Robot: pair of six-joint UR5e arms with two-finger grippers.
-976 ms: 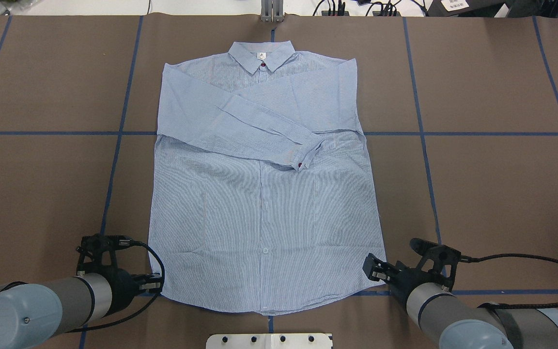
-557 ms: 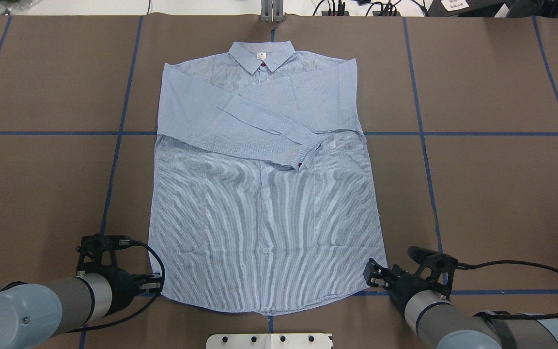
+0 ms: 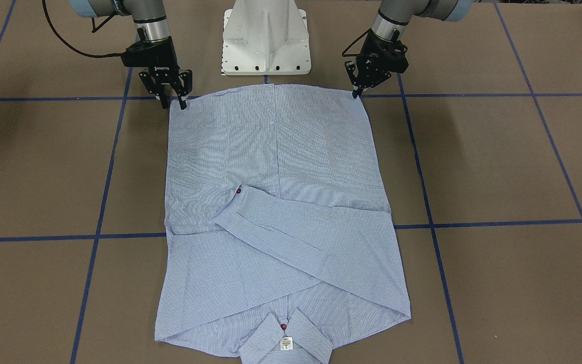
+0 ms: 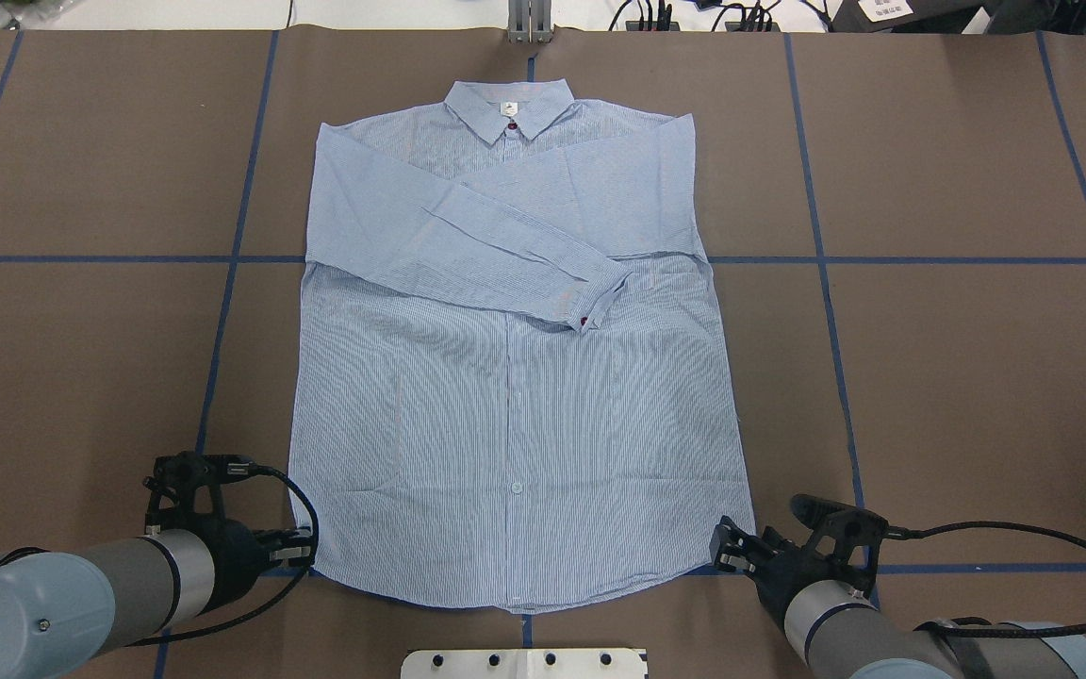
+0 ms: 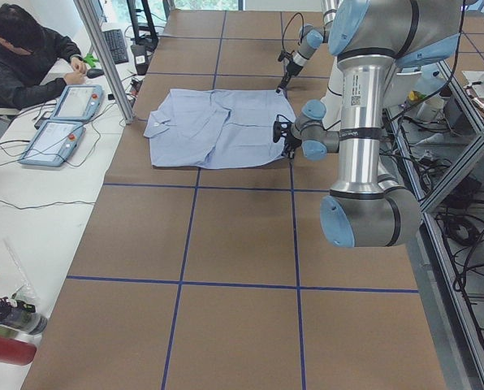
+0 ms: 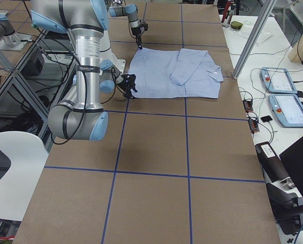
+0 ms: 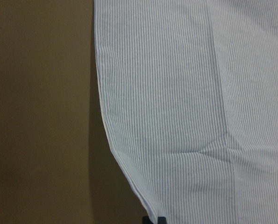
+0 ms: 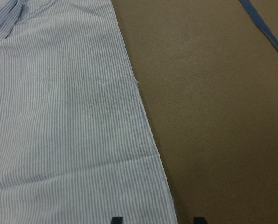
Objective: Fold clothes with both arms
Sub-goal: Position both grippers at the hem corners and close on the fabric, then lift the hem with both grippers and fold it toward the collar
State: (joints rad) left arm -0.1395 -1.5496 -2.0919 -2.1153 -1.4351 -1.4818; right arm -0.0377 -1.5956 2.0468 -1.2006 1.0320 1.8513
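Observation:
The striped shirt (image 4: pixel 505 396) lies flat, front up, collar (image 4: pixel 510 108) at the far side, sleeves folded across the chest. My left gripper (image 4: pixel 307 552) is at the hem's left corner, also seen in the front view (image 3: pixel 355 94). Its fingertips (image 7: pixel 155 219) are together on the corner of the shirt (image 7: pixel 185 93). My right gripper (image 4: pixel 720 552) is open at the hem's right corner, low over the table (image 3: pixel 175 103). Its fingertips (image 8: pixel 115 219) straddle the edge of the shirt (image 8: pixel 59 116).
The white pedestal base (image 3: pixel 265 40) stands just in front of the hem. Blue tape lines (image 4: pixel 816 259) cross the brown table cover. A metal post (image 4: pixel 529 24) stands at the far edge. An operator (image 5: pixel 31 57) sits at a side table with teach pendants (image 5: pixel 63 122).
My right gripper has moved back toward the robot and closer to the hem's right corner. My left gripper has shifted only slightly. The shirt has not moved.

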